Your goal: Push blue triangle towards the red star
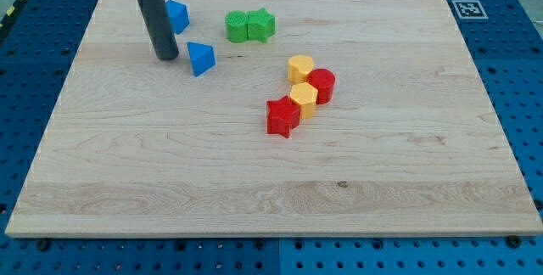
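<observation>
The blue triangle (200, 58) lies on the wooden board (170, 173) in the upper left part. My tip (165, 57) stands just to the triangle's left, a small gap apart. The red star (282, 117) lies near the board's middle, down and to the right of the triangle. A second blue block (176, 16) sits behind the rod, partly hidden by it.
A green cylinder (237, 27) and a green star (261, 25) sit together at the top. A yellow block (300, 69), a red cylinder (321, 85) and another yellow block (304, 98) cluster against the red star's upper right.
</observation>
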Controlling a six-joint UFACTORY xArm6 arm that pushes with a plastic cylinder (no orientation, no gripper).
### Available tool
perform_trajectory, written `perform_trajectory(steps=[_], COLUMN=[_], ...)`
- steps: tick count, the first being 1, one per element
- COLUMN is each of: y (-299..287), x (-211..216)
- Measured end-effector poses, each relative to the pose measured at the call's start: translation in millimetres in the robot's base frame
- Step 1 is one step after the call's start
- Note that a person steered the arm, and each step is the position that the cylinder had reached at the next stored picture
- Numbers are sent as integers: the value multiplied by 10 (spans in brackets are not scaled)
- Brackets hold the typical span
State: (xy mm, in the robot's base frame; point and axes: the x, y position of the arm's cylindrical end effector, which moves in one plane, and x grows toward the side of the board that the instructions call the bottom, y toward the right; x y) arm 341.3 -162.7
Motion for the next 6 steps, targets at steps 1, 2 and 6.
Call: perform_trajectory(steps=[1,2,6], y=[155,568,940], x=[-7,318,255])
